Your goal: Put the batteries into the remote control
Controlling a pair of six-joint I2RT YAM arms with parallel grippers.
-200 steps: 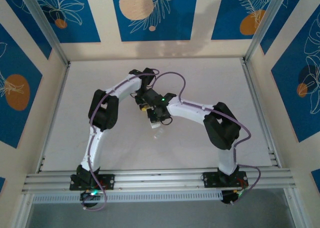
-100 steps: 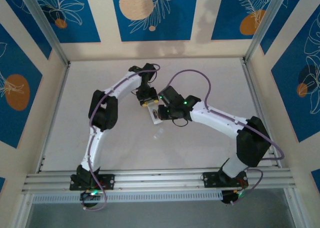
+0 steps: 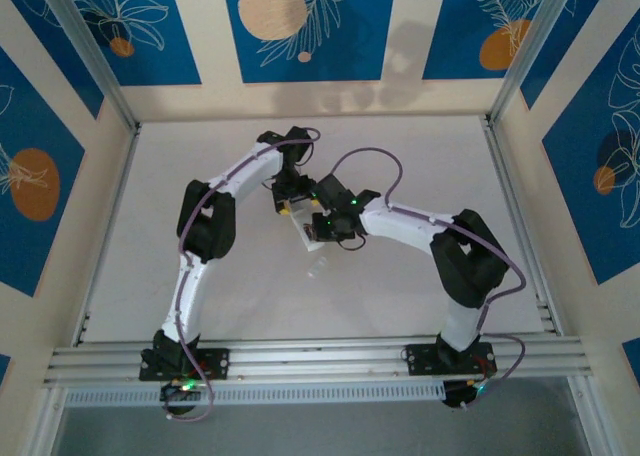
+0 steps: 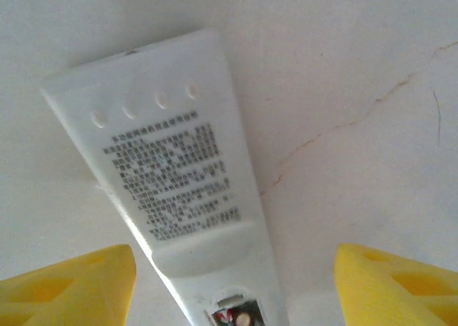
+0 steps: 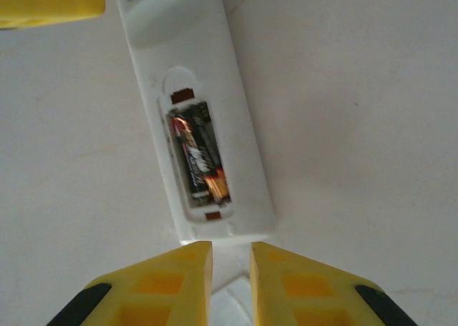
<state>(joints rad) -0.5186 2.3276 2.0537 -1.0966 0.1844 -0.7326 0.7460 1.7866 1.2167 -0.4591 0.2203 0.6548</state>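
The white remote control lies back side up on the table, its printed label facing me. Its compartment is uncovered, and the dark batteries with coppery ends sit inside; their tip also peeks into the left wrist view. My left gripper hangs over the remote's label half, open, its yellow fingers wide apart on either side and clear of it. My right gripper hovers just off the compartment end, its jaws nearly together with a thin slit and nothing between them.
A small white piece, apparently the compartment cover, lies on the table just near of the remote and shows under my right fingers. Metal frame posts and a rail border the white table.
My left jaws have spread wide, away from the remote's sides. The right arm swung its elbow out to the right, then partly back; its gripper stays at the compartment end.
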